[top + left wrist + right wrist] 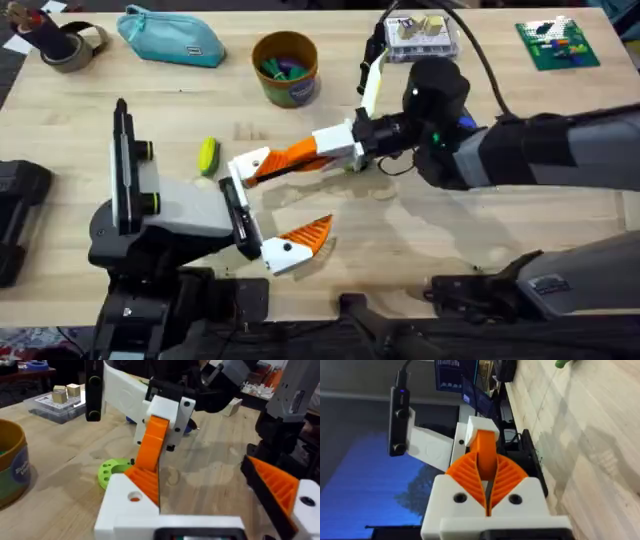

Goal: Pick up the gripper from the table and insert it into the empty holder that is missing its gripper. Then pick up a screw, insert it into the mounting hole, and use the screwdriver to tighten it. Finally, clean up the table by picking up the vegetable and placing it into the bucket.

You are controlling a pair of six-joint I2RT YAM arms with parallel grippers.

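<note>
At the holder (243, 163), the gripper (292, 155) sits clamped in the right tool (330, 148).

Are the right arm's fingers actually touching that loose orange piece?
Touching. The right wrist view shows both fingers pressed against the orange ribbed wedge clamped between them.

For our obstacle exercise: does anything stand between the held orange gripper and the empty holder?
Nothing visible does. The gripper, clamped in the right gripper, has its tip at the holder, with no object between them.

Teal pouch (172, 37) and tape roll (72, 45) at far left; brick plate (557, 44) far right; clear box (421, 38).
</note>
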